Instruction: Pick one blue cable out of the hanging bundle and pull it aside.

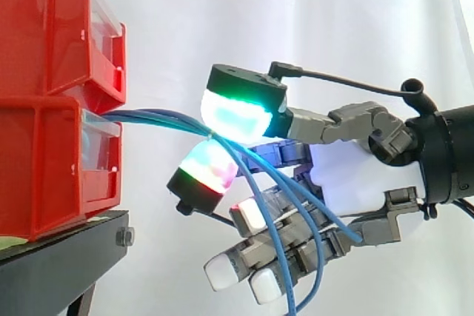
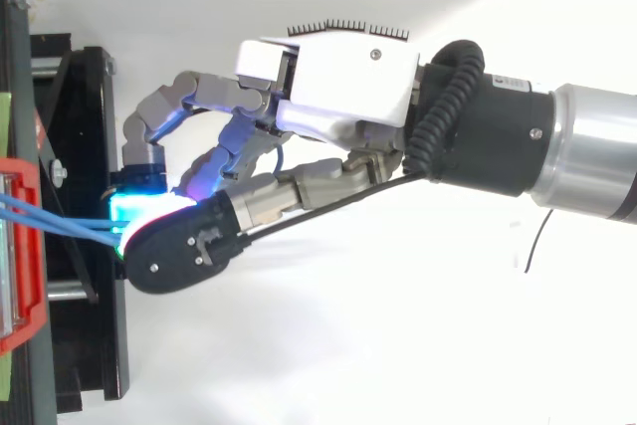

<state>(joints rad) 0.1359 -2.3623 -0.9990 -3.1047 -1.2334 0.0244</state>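
Observation:
Several thin blue cables point(image 1: 152, 116) run out of the lower red bin point(image 1: 52, 168) and droop down to the right point(image 1: 285, 205). My hand point(image 1: 348, 175) comes in from the right. Two glowing pads point(image 1: 235, 116) pinch a blue cable between them where the strands bend, about point(image 1: 212, 136). The other strands hang down across the curled lower fingers point(image 1: 252, 257). In the top view the hand point(image 2: 328, 77) reaches left toward the bin edge point(image 2: 25, 276), and the blue cables point(image 2: 60, 218) lead from the bin into the pinch.
Two red bins are stacked at the left, the upper one point(image 1: 55, 27) on the lower, on a black stand point(image 1: 59, 264). A white curtain hangs behind. Open room lies right of and below the bins.

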